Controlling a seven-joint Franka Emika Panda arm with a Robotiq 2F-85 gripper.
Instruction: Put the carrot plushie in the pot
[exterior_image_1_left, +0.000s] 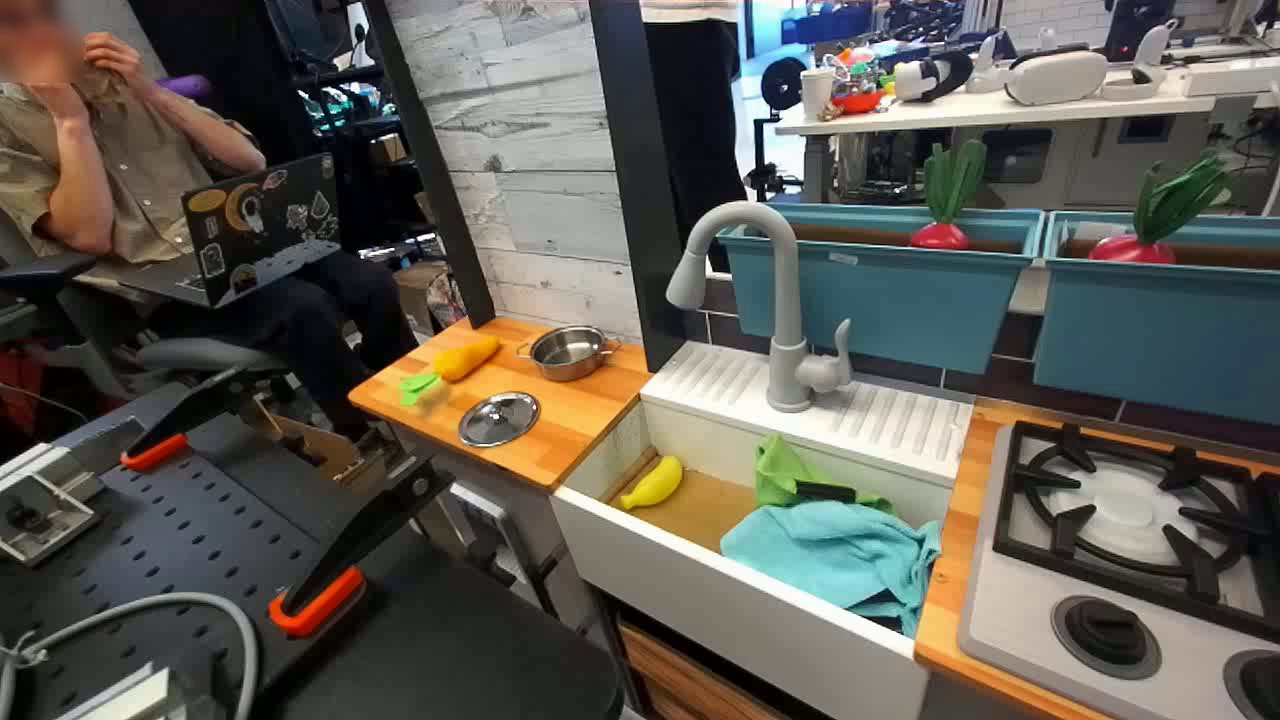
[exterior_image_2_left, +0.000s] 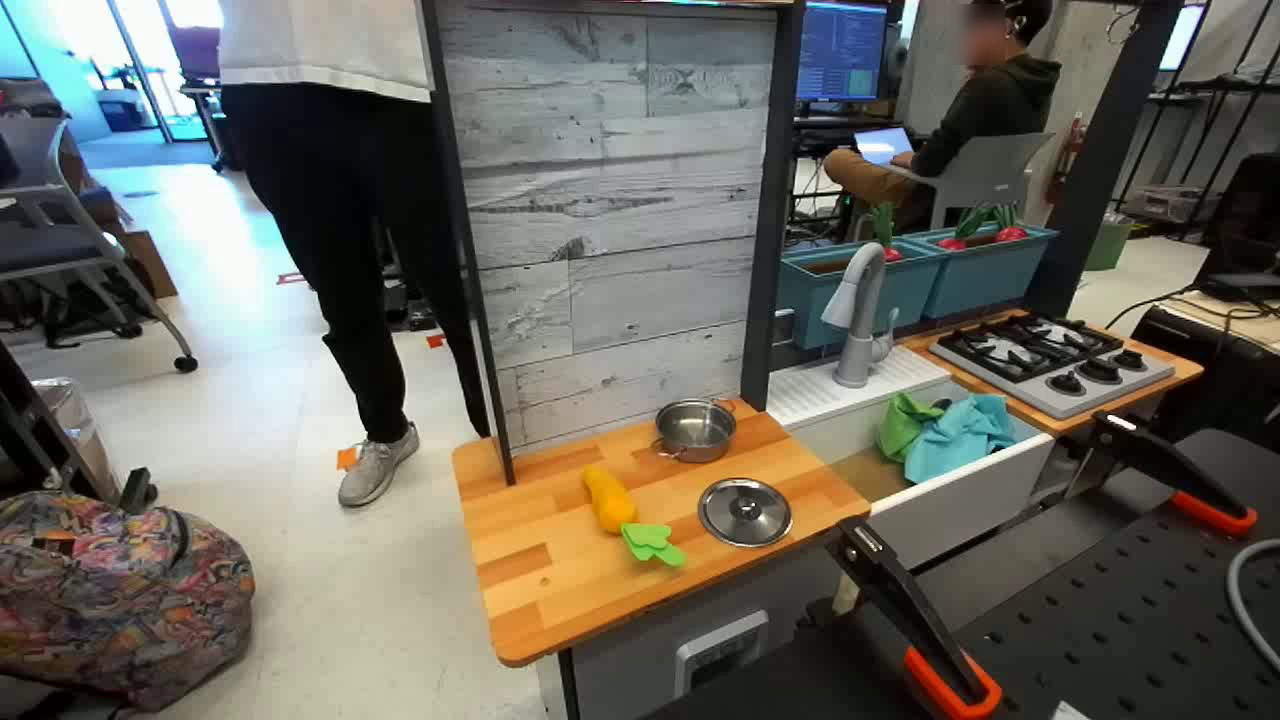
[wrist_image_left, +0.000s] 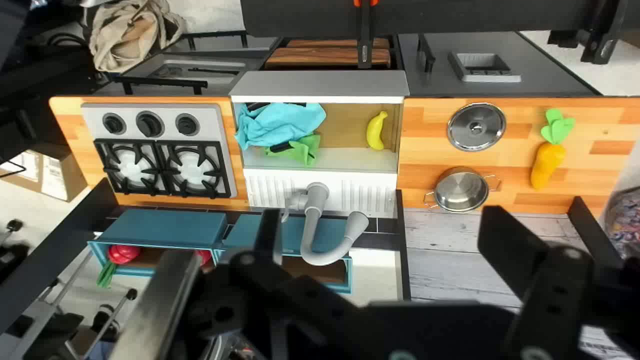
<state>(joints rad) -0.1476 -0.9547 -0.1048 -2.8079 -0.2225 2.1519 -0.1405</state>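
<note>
The carrot plushie is orange-yellow with green leaves and lies on the wooden counter in both exterior views (exterior_image_1_left: 467, 357) (exterior_image_2_left: 610, 500) and in the wrist view (wrist_image_left: 547, 162). The shiny silver pot stands upright at the back of that counter in both exterior views (exterior_image_1_left: 570, 354) (exterior_image_2_left: 695, 430) and in the wrist view (wrist_image_left: 460, 190). Its inside looks empty. The plushie lies beside the pot, apart from it. My gripper (wrist_image_left: 382, 212) shows only in the wrist view, high above the scene. Its fingers are wide apart with nothing between them.
A silver lid (exterior_image_2_left: 745, 512) lies in front of the pot. The sink (exterior_image_1_left: 740, 620) holds a yellow banana (exterior_image_1_left: 653, 483) and cloths (exterior_image_1_left: 830, 550). A grey faucet (exterior_image_1_left: 787, 300) rises behind it. A grey plank wall (exterior_image_2_left: 620, 220) stands directly behind the pot. A stove (wrist_image_left: 160, 150) is beyond the sink.
</note>
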